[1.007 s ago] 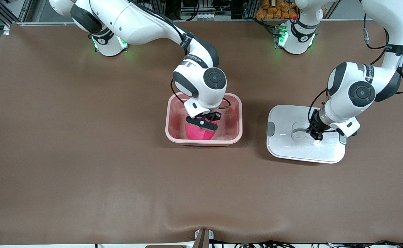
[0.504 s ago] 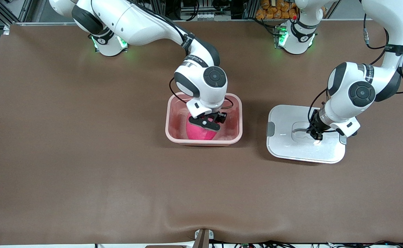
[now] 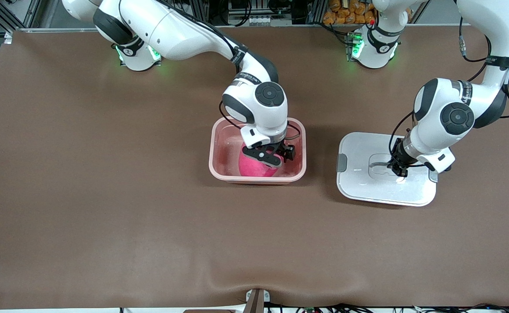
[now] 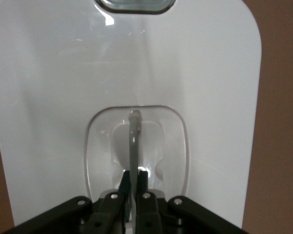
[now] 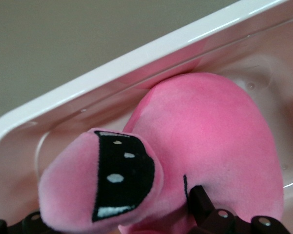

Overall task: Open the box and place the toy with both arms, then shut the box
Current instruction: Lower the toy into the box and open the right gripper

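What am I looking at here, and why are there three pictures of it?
Two white robot arms share a brown table. One camera looks down from above; the other two ride on the arms' wrists, so they show close-ups. The right end effector stands open inside the open pink box, just above the pink plush toy lying in it, no longer gripping it. The box's white lid is held up above the table beside the box, toward the left arm's end. The left end effector is shut on the lid's thin centre handle.
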{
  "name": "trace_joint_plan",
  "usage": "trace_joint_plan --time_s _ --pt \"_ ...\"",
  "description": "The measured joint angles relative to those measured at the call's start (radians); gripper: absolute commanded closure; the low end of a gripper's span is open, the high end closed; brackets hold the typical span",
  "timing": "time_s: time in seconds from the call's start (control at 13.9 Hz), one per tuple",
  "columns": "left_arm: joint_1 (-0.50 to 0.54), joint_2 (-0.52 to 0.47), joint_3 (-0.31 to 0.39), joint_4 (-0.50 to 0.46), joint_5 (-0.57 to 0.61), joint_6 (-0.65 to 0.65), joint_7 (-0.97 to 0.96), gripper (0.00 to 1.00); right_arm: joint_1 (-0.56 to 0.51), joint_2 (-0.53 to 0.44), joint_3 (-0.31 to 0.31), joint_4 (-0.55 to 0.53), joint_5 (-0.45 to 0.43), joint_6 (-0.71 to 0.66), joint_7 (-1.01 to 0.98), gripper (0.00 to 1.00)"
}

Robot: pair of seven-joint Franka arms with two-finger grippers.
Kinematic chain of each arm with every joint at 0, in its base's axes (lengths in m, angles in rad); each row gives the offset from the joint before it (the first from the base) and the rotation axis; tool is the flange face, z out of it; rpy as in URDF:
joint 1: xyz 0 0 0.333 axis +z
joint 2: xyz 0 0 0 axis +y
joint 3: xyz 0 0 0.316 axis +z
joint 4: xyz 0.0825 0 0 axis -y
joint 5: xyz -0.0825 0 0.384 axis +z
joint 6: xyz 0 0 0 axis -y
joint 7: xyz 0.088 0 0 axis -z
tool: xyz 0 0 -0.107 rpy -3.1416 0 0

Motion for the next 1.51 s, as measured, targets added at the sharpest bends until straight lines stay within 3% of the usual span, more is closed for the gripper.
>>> trace_joint_plan --time_s 1.08,1.51 --pt "0.010 0.000 0.001 0.000 0.000 0.000 0.016 1.00 -0.001 -0.007 0.003 0.020 0.007 0.116 0.170 0.00" --pt "0.010 0.000 0.001 0.000 0.000 0.000 0.016 1.00 -0.001 -0.013 0.055 0.028 0.010 0.122 0.204 0.00"
